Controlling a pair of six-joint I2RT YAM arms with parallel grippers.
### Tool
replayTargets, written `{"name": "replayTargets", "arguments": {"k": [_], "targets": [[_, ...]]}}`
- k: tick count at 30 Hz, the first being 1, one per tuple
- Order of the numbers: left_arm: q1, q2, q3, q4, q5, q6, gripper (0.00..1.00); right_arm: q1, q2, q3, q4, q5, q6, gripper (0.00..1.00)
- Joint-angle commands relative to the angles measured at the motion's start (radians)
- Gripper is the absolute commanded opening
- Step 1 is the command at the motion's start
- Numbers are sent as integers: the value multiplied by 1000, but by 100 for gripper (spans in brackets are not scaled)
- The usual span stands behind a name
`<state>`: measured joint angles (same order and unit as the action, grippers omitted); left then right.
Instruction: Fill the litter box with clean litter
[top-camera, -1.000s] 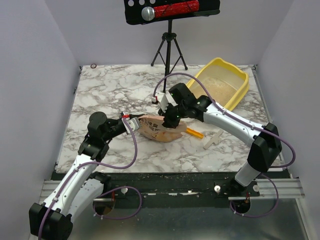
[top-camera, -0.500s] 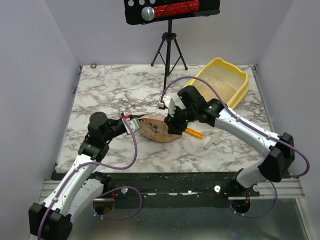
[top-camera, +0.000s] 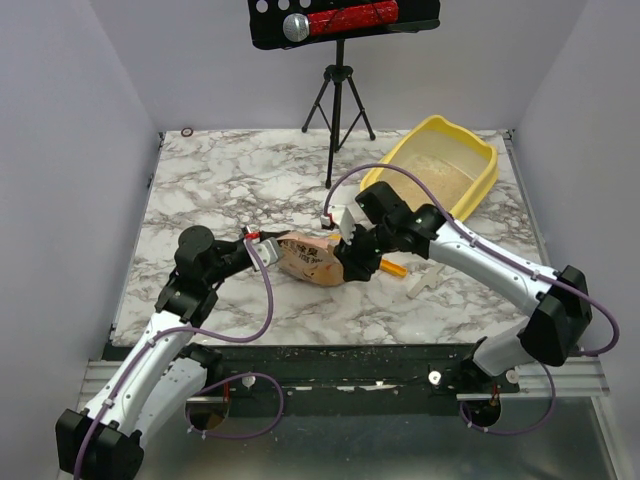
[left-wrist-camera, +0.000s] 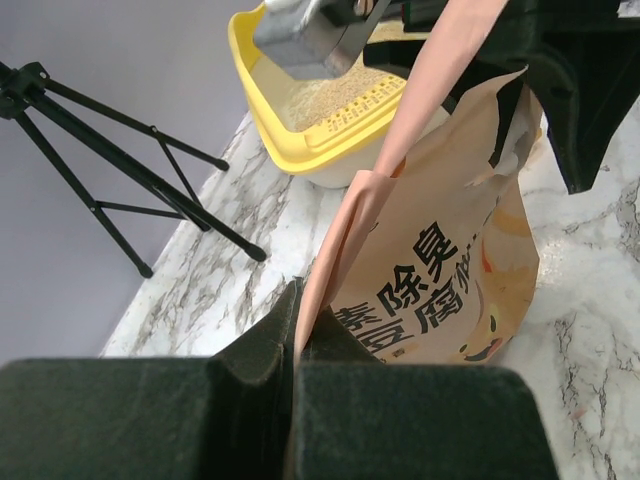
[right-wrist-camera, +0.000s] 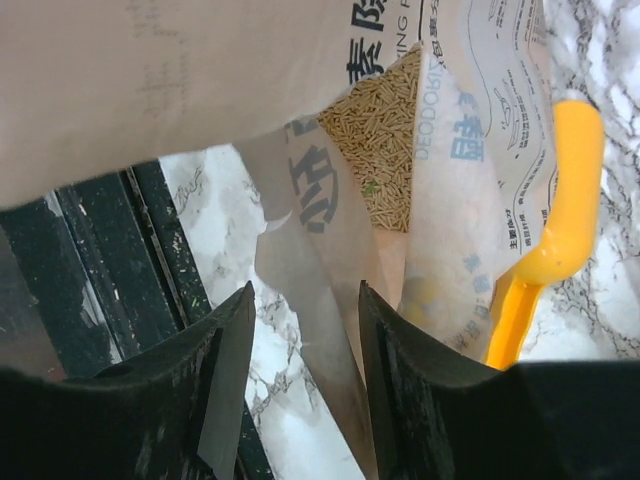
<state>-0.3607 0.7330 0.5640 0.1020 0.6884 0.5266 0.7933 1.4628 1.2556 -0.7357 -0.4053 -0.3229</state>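
Hiding: right fingers and their arm cover the paper bag's open end from above; scoop runs under the bag, only its smooth orange handle shows.
Left fingers: clamped shut on the bag's creased edge.
Right fingers: spread apart, loose paper flap between them, not pinched.
Litter box: glossy yellow tray, far right corner of the marbled tabletop.
Clean litter: thin beige grainy layer inside the box; tan pellets visible in the bag mouth.
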Motion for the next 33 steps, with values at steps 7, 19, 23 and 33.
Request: {"name": "replayTargets", "arguments": {"k": [7,19,23,33], "targets": [[-15,-44,14,150,-6,10,0,9,62,159,-79,-6,12,49],[-17,-40,20,140,-6,15,0,9,-4,183,-59,-14,45,22],[-17,-35,23,137,-9,18,0,9,10,176,-45,20,45,1],[-17,-29,27,137,-6,15,0,9,76,153,38,51,33,0]]}}
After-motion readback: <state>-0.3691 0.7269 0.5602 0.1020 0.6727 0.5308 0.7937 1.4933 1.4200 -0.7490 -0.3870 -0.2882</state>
